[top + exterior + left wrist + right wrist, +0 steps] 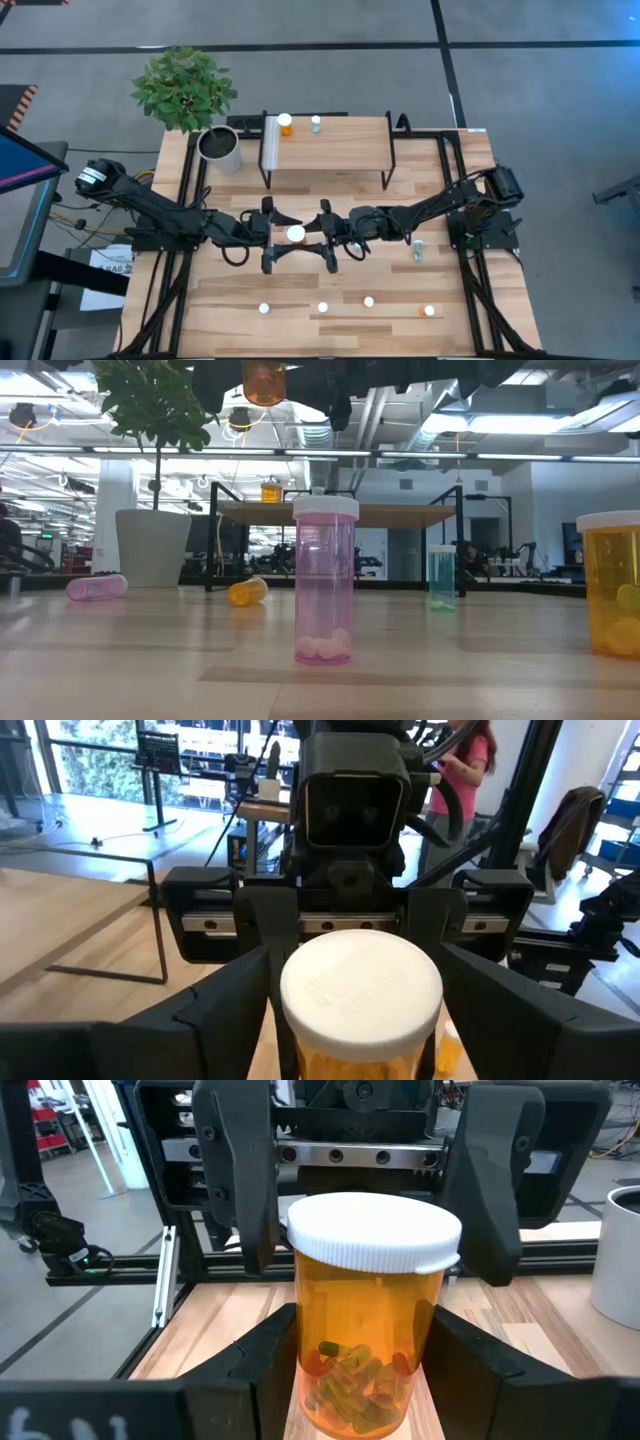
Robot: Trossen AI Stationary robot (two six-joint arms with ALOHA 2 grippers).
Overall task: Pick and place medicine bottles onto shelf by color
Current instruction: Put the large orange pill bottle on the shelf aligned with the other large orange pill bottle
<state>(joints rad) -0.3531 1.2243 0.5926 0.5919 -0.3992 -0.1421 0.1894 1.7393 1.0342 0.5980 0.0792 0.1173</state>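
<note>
An orange medicine bottle [296, 234] with a white cap hangs upright above the table's middle, between my two grippers, which face each other. My right gripper [365, 1380] comes from the table's right and is shut on its body. My left gripper [360, 1020] comes from the table's left, open. Its fingers [250, 1190] stand close on either side of the white cap [362, 982], and a narrow gap shows at one side. The shelf [325, 150] stands at the far middle, with an orange bottle [285, 124] and a teal one [316, 123] upright on it. My right gripper pinches the bottle's orange body [312, 1350], below the cap, between its two fingers. The fingers come level from the table's right. The bottle stands upright in the hold, cap up, lifted clear of the table [264, 380].
Loose bottles stand or lie on the near half of the table: a pink one [325, 585], a teal one [418, 250], an orange one [428, 311] and others. A white plant pot [220, 148] stands left of the shelf.
</note>
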